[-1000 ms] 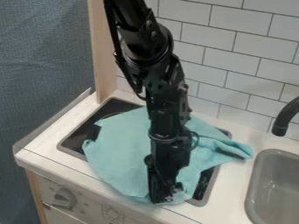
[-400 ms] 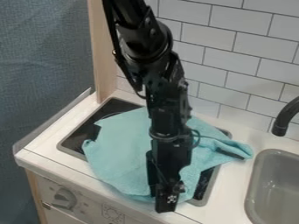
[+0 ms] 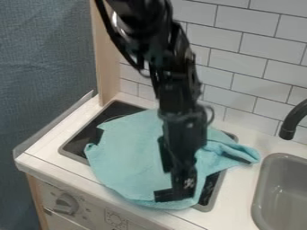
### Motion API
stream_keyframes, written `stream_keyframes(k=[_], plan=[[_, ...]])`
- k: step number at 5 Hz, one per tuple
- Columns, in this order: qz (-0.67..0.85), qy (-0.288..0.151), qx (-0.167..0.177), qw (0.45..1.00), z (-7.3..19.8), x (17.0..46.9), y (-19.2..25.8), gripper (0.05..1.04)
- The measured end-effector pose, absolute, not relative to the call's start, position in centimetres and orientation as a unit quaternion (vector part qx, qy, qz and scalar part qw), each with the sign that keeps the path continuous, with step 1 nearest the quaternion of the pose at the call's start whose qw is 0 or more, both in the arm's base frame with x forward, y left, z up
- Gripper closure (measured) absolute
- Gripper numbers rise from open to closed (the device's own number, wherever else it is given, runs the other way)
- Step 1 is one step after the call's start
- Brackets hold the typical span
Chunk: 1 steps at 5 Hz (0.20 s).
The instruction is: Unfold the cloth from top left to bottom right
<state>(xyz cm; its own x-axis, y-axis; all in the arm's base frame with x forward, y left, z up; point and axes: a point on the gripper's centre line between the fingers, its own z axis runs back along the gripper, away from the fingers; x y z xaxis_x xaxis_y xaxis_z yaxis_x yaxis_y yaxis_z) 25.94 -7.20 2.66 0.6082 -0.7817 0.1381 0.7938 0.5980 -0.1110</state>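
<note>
The black gripper (image 3: 177, 193) hangs over the front part of the cloth, right of its middle. The teal cloth (image 3: 126, 155) lies spread over the dark stove top, with its front edge reaching the counter's front. Its right part is bunched in folds, with one corner (image 3: 246, 154) sticking out past the stove's right side. At the left edge a small bit of the cloth is curled. The arm hides a strip down the cloth's middle, and I cannot tell if the gripper touches the fabric.
The dark stove top (image 3: 84, 139) shows left of the cloth and beside its lower right edge. A grey sink (image 3: 287, 193) and a black faucet (image 3: 291, 123) stand at the right. The tiled wall (image 3: 252, 67) rises behind, and a knob (image 3: 66, 203) is on the front panel.
The gripper has moved up in the view, back from the cloth's front edge, and a little right. The cloth's front edge shows more now; its outline looks the same.
</note>
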Motion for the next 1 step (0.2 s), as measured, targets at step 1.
stream_keyframes(k=[1], plan=[[-0.426,-0.078,-0.048,0.9,4.73,26.74,-6.7,0.085]])
